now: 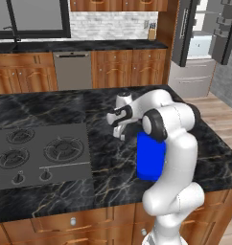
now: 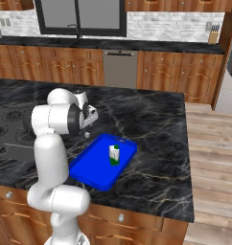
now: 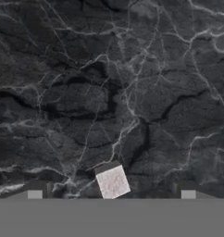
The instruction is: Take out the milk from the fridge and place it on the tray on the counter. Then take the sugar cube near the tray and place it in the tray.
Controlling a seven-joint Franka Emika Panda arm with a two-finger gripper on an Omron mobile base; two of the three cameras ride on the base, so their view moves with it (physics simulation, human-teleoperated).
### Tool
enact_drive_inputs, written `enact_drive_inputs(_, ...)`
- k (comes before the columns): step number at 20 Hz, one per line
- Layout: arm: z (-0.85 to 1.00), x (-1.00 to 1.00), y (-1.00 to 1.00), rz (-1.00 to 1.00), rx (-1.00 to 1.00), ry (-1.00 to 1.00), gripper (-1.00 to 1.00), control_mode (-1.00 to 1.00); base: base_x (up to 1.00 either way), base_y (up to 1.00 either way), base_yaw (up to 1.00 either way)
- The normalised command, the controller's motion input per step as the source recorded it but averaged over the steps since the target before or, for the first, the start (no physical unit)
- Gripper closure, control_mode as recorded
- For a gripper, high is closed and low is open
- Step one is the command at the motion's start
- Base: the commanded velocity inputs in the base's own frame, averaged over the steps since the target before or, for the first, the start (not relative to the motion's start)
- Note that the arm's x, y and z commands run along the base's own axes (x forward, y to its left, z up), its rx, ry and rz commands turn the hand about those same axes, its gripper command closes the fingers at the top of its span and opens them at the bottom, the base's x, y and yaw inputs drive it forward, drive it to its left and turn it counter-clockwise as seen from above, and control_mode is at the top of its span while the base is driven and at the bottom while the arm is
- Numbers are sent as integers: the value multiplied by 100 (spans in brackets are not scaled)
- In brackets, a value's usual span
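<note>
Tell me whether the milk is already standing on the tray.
Yes, the right base view shows the milk upright on the blue tray on the counter.

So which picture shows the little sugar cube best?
The hand view: the sugar cube sits big and clear on the black counter, between the open gripper's fingertips. In the right base view it's a tiny speck beside the blue tray.

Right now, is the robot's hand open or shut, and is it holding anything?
Gripper: open and holding nothing; the sugar cube sits on the counter between its fingers.
</note>
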Motion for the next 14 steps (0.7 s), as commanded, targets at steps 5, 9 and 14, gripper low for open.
enact_drive_inputs(5, -27, 10, -1, 0, 0, 0, -100, -100, 0, 0, 0)
enact_drive_inputs(9, -22, -11, 0, 0, 0, 0, -100, -100, 0, 0, 0)
enact_drive_inputs(14, -20, -1, -9, 0, 0, 0, -100, -100, 0, 0, 0)
